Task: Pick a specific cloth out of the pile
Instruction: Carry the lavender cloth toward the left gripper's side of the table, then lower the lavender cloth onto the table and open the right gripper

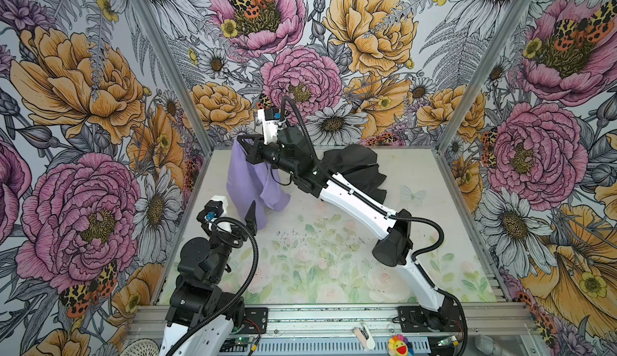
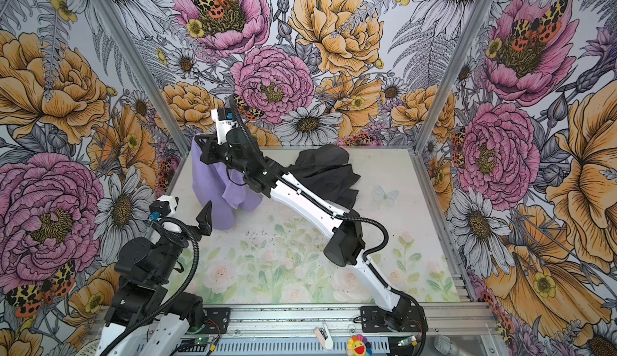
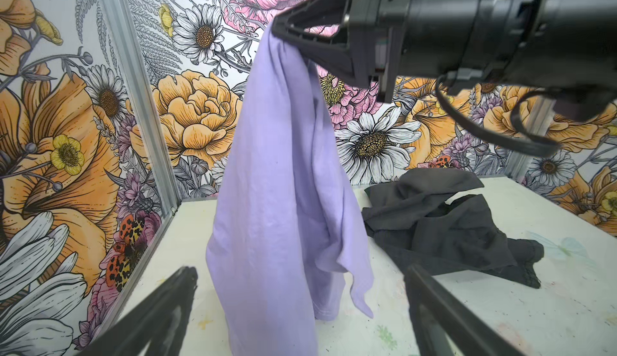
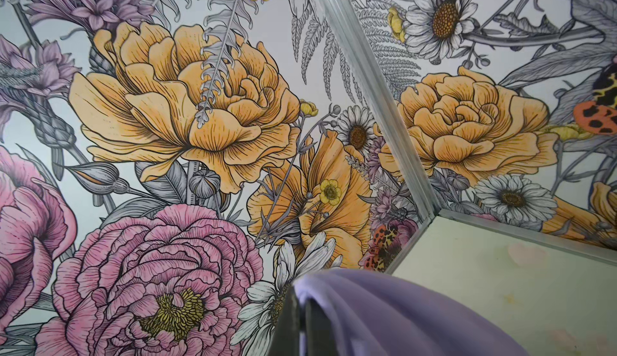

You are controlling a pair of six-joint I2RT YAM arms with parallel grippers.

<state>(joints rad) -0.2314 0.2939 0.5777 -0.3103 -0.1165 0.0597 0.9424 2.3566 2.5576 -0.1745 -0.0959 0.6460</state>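
The lavender cloth [image 1: 247, 177] [image 2: 210, 184] hangs in long folds at the back left, lifted off the table [image 1: 334, 270]. My right gripper [image 1: 238, 138] [image 2: 197, 138] [image 3: 277, 30] [image 4: 300, 297] is shut on its top edge. The cloth's [image 3: 277, 187] [image 4: 400, 311] lower end reaches down to about table level. The rest of the pile [image 1: 357, 167] [image 2: 327, 170] [image 3: 444, 227], charcoal-black garments, lies crumpled at the back, partly behind the right arm. My left gripper [image 1: 245, 224] [image 2: 203, 224] [image 3: 300, 270] is open, holding nothing, just in front of the cloth's lower part.
Flower-patterned walls with aluminium corner posts [image 1: 197, 127] [image 1: 447, 130] close the table on three sides. Dark specks [image 1: 300, 237] dot the middle of the table. A smiling flower toy [image 1: 400, 345] and a white clip [image 1: 365, 337] sit on the front rail.
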